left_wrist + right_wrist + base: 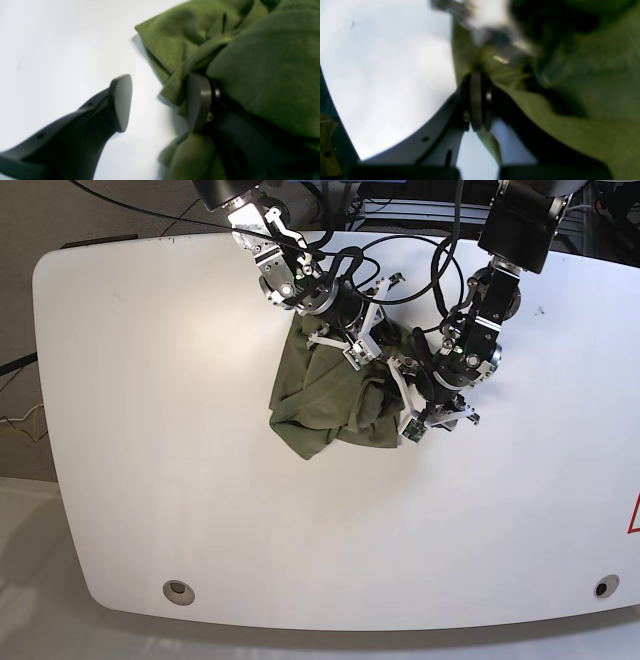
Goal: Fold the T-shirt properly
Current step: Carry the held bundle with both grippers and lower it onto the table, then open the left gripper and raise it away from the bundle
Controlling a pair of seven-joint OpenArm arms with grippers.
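Note:
The olive-green T-shirt (330, 395) lies bunched in a crumpled heap near the middle of the white table. In the left wrist view my left gripper (160, 102) stands open just above the table. Its left finger (122, 102) is bare. T-shirt (262, 75) fabric drapes over and behind its right finger (197, 100), with table and a corner of the T-shirt showing between the pads. In the right wrist view my right gripper (477, 100) is shut on a fold of the T-shirt (582, 120), which hangs taut from the pinched pads. Both arms meet at the heap's far right side.
The white table (200, 510) stretches wide to the left and front of the cloth. Black cables (400, 255) loop over the back edge between the right arm (300, 285) and the left arm (470, 345). Round holes (178, 590) sit near the front corners.

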